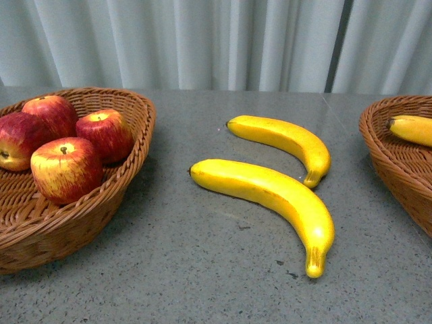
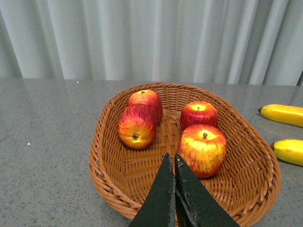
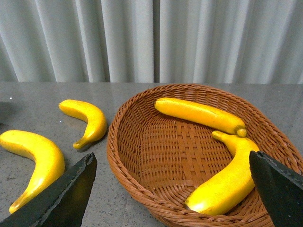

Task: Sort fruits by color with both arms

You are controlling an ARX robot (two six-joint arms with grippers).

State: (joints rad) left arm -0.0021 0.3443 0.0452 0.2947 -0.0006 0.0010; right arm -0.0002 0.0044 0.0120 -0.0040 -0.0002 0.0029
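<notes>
Several red apples lie in the left wicker basket. Two yellow bananas lie on the grey table between the baskets, the nearer banana and the farther banana. Two more bananas rest in the right basket. My left gripper hangs shut and empty over the near end of the apple basket. My right gripper stands wide open over the near rim of the banana basket, holding nothing. Neither arm shows in the front view.
A pale pleated curtain closes off the back of the table. Bare grey tabletop lies in front of the two loose bananas and between the baskets.
</notes>
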